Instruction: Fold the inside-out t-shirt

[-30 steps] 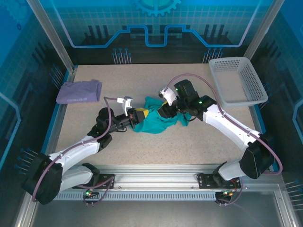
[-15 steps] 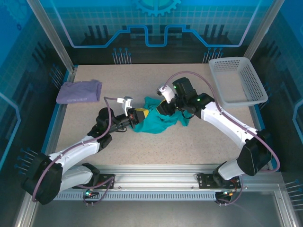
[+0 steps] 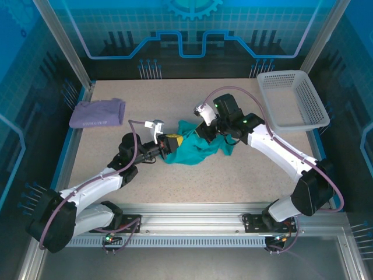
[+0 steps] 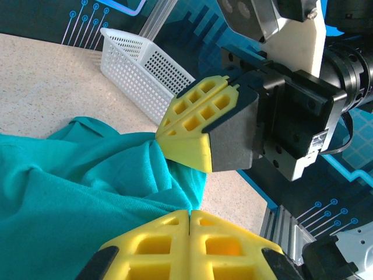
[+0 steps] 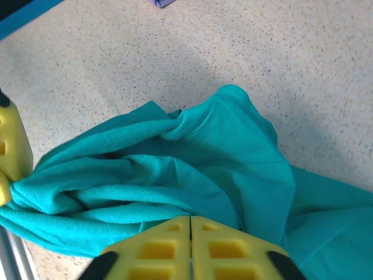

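lavender folded garment (image 3: 97, 113): lies at the far left of the table (image 3: 175, 96), well apart from both arms.
left gripper (image 4: 189, 218): fingers pressed together, pinching the left edge of the inside-out t-shirt (image 3: 195, 151).
inside-out t-shirt: teal, crumpled in a heap mid-table, between the two grippers.
right gripper (image 5: 190, 223): fingers pressed together, pinching a gathered fold on the shirt's upper right.
white basket (image 3: 294, 99): far right corner, apart from the shirt.

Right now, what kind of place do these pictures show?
Probably a robot test cell: a left arm and right arm on a rail, blue printed walls around the table, a t-shirt to fold.
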You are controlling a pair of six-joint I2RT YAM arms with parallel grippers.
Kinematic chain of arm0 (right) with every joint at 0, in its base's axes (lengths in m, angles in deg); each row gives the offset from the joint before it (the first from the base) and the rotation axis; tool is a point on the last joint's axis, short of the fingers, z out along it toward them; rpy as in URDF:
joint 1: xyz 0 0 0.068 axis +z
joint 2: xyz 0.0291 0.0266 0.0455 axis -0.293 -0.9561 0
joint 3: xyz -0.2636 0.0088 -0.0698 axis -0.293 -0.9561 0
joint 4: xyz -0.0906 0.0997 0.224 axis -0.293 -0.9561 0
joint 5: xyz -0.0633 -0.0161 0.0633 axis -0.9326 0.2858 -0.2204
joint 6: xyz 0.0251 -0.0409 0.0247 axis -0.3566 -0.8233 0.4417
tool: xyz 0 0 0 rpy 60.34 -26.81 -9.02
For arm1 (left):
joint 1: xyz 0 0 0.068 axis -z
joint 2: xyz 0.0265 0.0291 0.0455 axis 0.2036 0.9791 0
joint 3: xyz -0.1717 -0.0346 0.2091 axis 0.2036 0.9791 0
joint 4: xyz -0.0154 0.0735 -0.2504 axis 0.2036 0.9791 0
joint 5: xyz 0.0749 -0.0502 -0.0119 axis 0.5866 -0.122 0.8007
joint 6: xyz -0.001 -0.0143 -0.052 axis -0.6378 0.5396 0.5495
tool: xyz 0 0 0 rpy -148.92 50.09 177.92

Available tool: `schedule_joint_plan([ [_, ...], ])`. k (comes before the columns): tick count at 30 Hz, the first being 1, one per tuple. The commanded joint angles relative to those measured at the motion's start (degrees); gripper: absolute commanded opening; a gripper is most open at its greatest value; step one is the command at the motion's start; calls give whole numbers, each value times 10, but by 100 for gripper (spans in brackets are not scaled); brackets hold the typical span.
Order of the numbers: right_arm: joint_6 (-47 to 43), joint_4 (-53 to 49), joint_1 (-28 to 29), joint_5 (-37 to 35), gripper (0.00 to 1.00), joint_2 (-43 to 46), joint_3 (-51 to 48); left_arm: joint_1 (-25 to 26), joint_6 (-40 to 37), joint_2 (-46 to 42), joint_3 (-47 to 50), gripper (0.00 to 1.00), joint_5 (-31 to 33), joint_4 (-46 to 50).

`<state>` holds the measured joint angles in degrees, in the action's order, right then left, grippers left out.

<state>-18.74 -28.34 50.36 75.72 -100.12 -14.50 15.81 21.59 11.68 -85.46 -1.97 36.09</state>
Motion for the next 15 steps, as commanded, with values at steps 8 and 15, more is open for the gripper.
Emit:
schedule_joint_plan([
  [8,102,111,-69,107,0,49,-3,4,6,-22,30,0,41,24],
  [15,151,197,-82,182,0,54,-33,7,15,-15,50,9,98,72],
])
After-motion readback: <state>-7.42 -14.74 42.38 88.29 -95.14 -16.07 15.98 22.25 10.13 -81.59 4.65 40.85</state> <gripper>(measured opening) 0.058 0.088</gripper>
